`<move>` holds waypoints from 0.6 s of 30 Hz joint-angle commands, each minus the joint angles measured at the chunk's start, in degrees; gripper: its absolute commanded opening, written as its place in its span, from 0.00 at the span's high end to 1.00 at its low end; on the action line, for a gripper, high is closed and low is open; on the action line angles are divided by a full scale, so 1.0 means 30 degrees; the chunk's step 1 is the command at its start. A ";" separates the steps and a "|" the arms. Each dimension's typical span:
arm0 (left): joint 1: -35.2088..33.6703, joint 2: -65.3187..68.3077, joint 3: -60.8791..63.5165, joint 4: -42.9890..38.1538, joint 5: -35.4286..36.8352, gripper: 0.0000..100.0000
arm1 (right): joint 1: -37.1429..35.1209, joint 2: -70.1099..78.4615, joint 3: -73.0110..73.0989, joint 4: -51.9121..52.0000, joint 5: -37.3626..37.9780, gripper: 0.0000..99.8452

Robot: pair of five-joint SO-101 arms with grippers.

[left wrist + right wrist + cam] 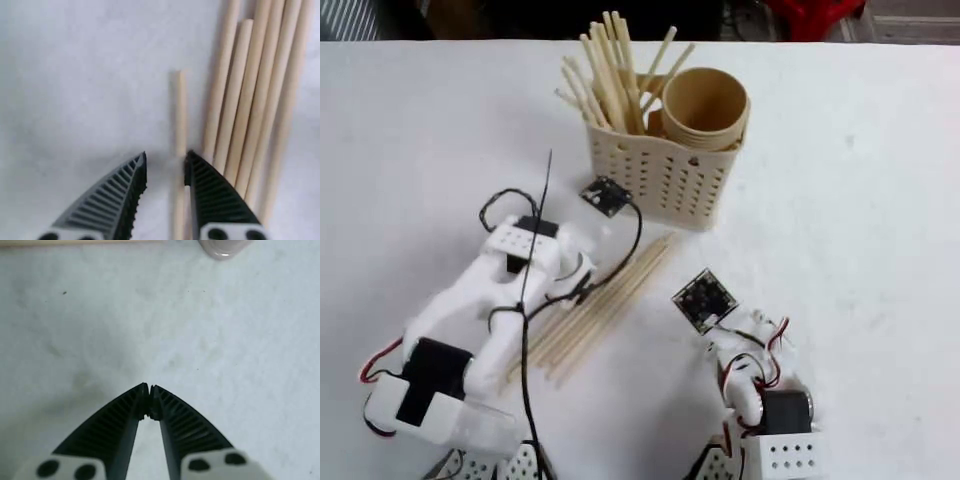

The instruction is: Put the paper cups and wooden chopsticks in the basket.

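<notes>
The right end effector [149,390] hangs over bare tabletop [225,340], its tips pressed together. At its 9 o'clock the left end effector [165,160] is slightly spread, with one wooden chopstick [180,115] lying between its tips. Beside it, the loose chopsticks [605,305] lie side by side, running from 7 to 1 o'clock. Beyond them, at 12 o'clock, the basket [660,180] holds stacked paper cups [705,105] and upright chopsticks [605,75].

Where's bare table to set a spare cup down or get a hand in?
Free: the table left of the basket, past the left arm; also right of the basket and right arm. Crowded: between basket and arms, where loose chopsticks lie under the left gripper.
</notes>
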State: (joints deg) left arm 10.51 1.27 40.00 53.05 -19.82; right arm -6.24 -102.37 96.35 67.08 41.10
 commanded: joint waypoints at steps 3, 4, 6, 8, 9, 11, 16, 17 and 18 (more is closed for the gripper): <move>-0.0161 0.0190 -0.0645 0.0645 -0.0117 0.86 | -0.0161 -0.0073 0.0176 0.0103 0.0176 0.98; -0.0161 0.0220 -0.0645 0.0821 -0.0059 0.86 | -0.0161 -0.0073 0.0176 0.0103 0.0176 0.98; -0.0161 0.0220 -0.0615 0.0996 -0.0059 0.86 | -0.0161 -0.0073 0.0176 0.0103 0.0176 0.98; -0.0132 0.0249 -0.0615 0.1114 -0.0029 0.86 | -0.0161 -0.0073 0.0176 0.0103 0.0176 0.98; -0.0073 0.0249 -0.0615 0.1143 -0.0029 0.86 | -0.0161 -0.0073 0.0176 0.0103 0.0176 0.98; 0.0249 0.0249 -0.0498 0.1143 -0.0059 0.90 | -0.0161 -0.0073 0.0176 0.0103 0.0176 0.98; 0.0396 0.0249 -0.0381 0.1553 -0.0029 0.96 | -0.0132 -0.0073 0.0176 0.0103 0.0205 0.98; 0.0396 0.0220 -0.0293 0.1553 -0.0029 0.96 | -0.0132 -0.0073 0.0176 0.0103 0.0205 0.98; 0.0396 0.0220 -0.0264 0.1553 -0.0029 0.97 | -0.0132 -0.0073 0.0176 0.0103 0.0205 0.98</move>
State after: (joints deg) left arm 11.65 1.89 39.03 57.01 -19.82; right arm -6.24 -102.37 96.35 67.08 41.10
